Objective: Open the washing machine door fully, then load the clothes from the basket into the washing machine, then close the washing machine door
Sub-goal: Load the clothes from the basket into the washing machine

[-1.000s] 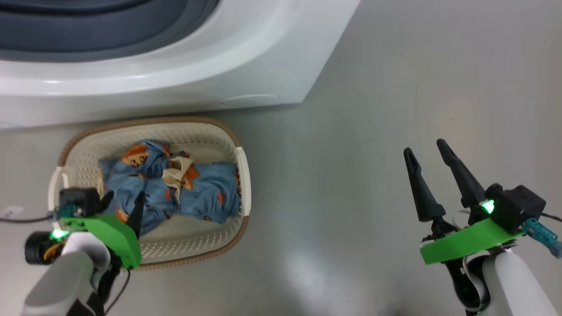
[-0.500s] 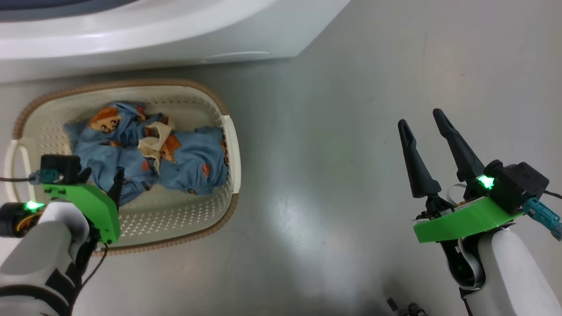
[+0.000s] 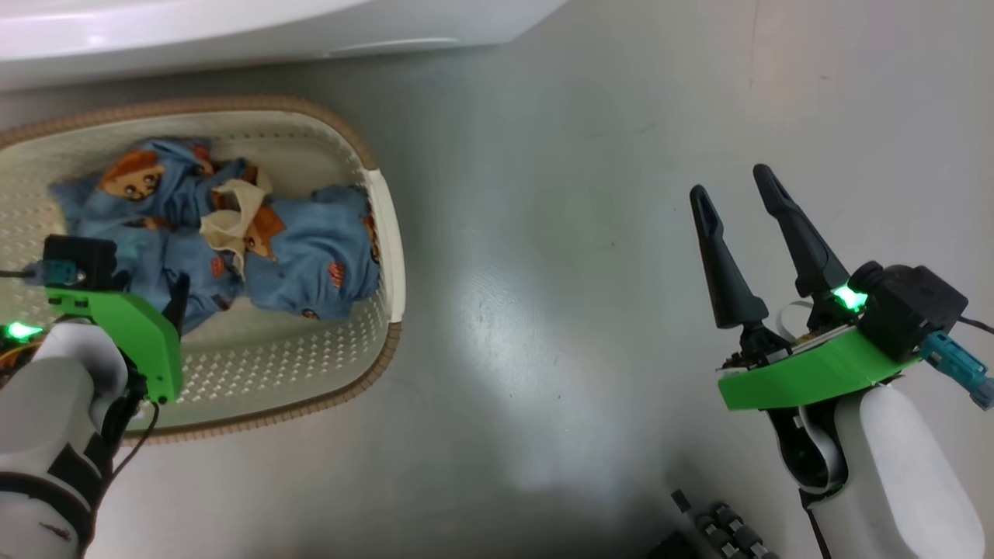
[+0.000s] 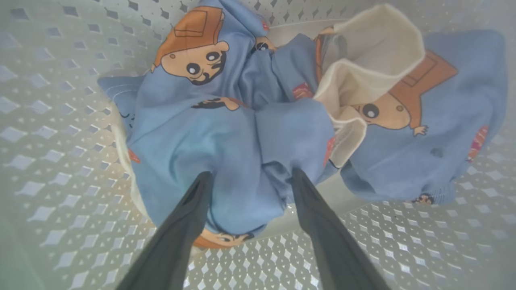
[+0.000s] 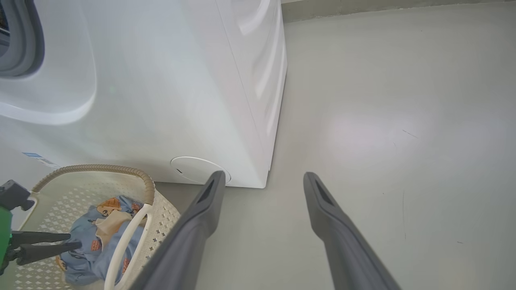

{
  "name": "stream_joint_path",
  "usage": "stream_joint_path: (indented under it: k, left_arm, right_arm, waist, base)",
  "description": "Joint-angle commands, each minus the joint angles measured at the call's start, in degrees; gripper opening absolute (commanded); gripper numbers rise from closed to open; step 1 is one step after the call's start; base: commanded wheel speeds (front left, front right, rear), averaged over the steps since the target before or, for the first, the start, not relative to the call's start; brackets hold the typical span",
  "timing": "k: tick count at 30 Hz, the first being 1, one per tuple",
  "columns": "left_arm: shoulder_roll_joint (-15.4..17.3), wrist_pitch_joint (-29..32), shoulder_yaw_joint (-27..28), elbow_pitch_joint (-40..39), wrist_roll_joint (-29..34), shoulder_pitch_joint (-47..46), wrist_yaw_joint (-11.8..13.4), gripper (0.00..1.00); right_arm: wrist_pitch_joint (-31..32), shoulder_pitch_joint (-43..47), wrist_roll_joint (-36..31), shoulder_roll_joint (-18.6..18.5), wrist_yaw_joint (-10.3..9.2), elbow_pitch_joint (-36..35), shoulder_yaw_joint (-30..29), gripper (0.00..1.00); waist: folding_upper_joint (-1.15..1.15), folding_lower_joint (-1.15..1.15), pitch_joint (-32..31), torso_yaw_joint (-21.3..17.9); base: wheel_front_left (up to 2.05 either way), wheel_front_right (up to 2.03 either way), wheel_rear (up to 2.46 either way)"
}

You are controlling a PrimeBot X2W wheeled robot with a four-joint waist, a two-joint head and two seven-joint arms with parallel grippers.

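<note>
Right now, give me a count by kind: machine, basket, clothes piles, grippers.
washing machine: 1
basket: 1
clothes heap: 1 (the garments in it can't be counted apart)
grippers: 2, the left gripper open over the heap and the right gripper open above the floor
Total: 5

No legible text or numbers, small blue label on the washing machine, too small to read

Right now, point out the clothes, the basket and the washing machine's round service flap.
clothes [image 4: 225, 141]: left wrist view, blue fabric fold mid-pile.
basket [image 3: 388, 248]: head view, cream side handle.
service flap [image 5: 189, 169]: right wrist view, centre of the white disc.
</note>
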Motion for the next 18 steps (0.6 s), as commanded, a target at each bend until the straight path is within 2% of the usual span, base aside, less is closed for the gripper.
stream_joint_path:
  k: [1,13,14,15,17,18]
  left_arm:
    - [2.7,0.0,0.7,0.2,-0.4,0.0,-0.1,1.00]
    - [3.4,1.0,-2.7,1.3,-3.4,-2.1,-0.1,1.00]
    - [3.4,1.1,-2.9,1.4,-3.6,-2.1,-0.1,0.92]
    - [3.5,1.2,-3.1,1.5,-3.9,-2.1,-0.1,0.47]
    - [3.6,1.3,-3.6,1.5,-4.4,-2.1,-0.1,0.00]
    - [3.7,1.4,-4.0,1.6,-5.0,-2.1,-0.1,0.00]
  right_arm:
    - [-0.7,0.8,-0.4,0.4,0.09,-1.4,1.2,1.00]
    - [-0.7,0.2,-0.5,0.7,0.09,-1.7,1.4,1.00]
    - [-0.7,0.2,-0.5,0.6,0.09,-1.7,1.5,1.00]
    - [-0.7,0.2,-0.5,0.6,0.09,-1.7,1.5,1.00]
    - [-0.7,0.1,-0.5,0.6,0.09,-1.7,1.6,1.00]
    - [-0.7,0.1,-0.5,0.5,0.09,-1.7,1.7,1.00]
  waist:
    - [0.00,0.00,0.7,-0.4]
    - [0.00,0.00,2.1,-0.9]
    - [0.00,0.00,2.1,-0.9]
    - [0.00,0.00,2.1,-0.9]
    - [0.00,0.00,2.0,-1.0]
    - [0.00,0.00,1.9,-0.9]
  base:
    - [0.00,0.00,0.00]
    - [0.00,0.00,0.00]
    - [0.00,0.00,0.00]
    - [0.00,0.00,0.00]
    - [0.00,0.00,0.00]
    - [0.00,0.00,0.00]
